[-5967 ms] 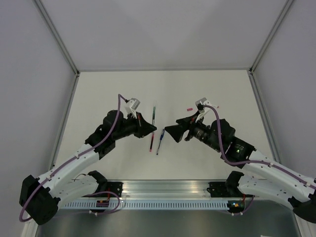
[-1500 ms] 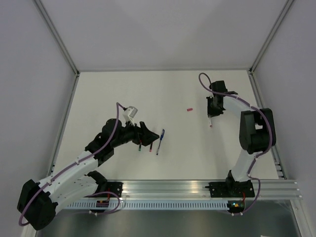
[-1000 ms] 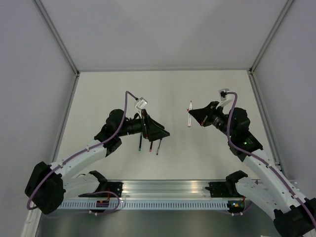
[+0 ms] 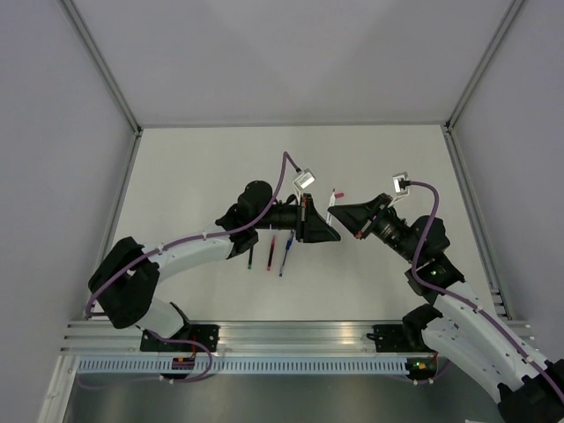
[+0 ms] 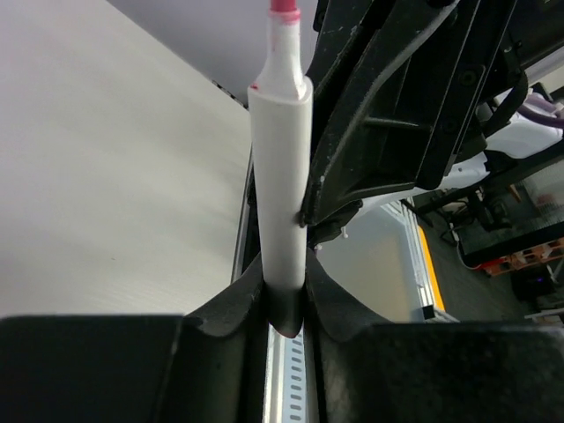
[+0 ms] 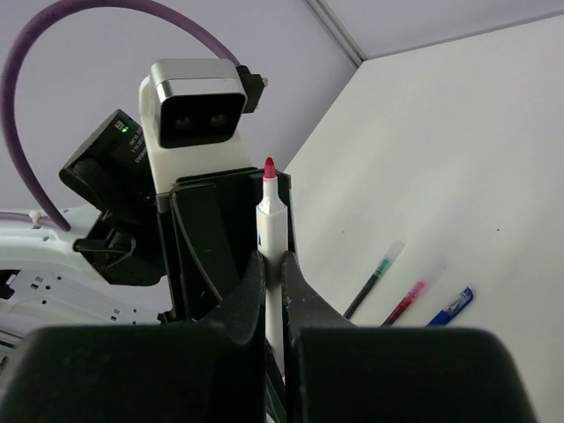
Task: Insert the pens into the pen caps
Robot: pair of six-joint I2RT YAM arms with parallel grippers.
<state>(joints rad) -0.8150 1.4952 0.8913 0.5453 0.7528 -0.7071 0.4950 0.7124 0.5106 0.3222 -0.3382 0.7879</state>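
A white pen with a red tip (image 5: 280,176) stands between both grippers above the middle of the table. My left gripper (image 5: 284,291) is shut on its lower barrel. My right gripper (image 6: 271,264) is shut on the same white pen (image 6: 270,229), with the red tip sticking up past its fingers. In the top view the left gripper (image 4: 322,228) and the right gripper (image 4: 340,212) meet nose to nose around the pen (image 4: 330,208). A short red pen cap (image 4: 338,194) lies on the table just beyond them.
Three pens lie side by side on the table under the left arm: dark green-black (image 4: 251,256), red (image 4: 271,250) and blue (image 4: 285,256). The same three pens appear in the right wrist view: green (image 6: 374,280), red (image 6: 410,300) and blue (image 6: 451,304). An aluminium rail (image 4: 291,335) runs along the near edge.
My left arm has swung right from beside the pens on the table to the centre, and its jaws have closed on the white pen. The right gripper has kept hold of that pen.
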